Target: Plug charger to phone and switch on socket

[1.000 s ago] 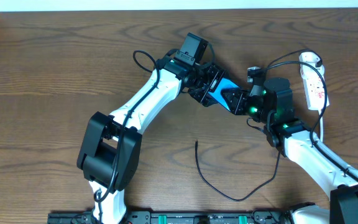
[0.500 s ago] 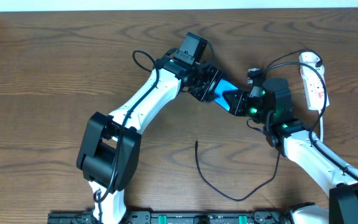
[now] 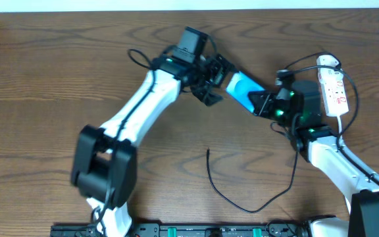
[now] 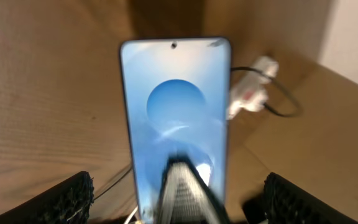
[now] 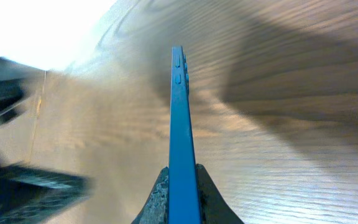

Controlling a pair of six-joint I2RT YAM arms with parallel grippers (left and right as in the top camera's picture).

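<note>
Step rn looks like phone handling, not plugging yet; the right hand (image 3: 263, 104) is clamped on the phone (image 3: 243, 87) at one short end, and the right wrist cam shows it edge-on between the fingers, prob lifted off the tabletop (image 3: 58, 79). The left hand (image 3: 214, 80) is spread wide just beside the phone's other end, nothing in it; in its own cam the blue screen faces it w/ both fingers far out to the sides. The charger (image 3: 209, 168) lies loose on the tabletop well apart from both hands, tip pointing up toward the middle. The socket (image 3: 334, 85) sits near the right arm, untouched afaict. Next imo: set the phone somewhere steady or keep it pinned, then the free left hand needs to go fetch that plug tip; can't tell which end has the port tho.
</note>
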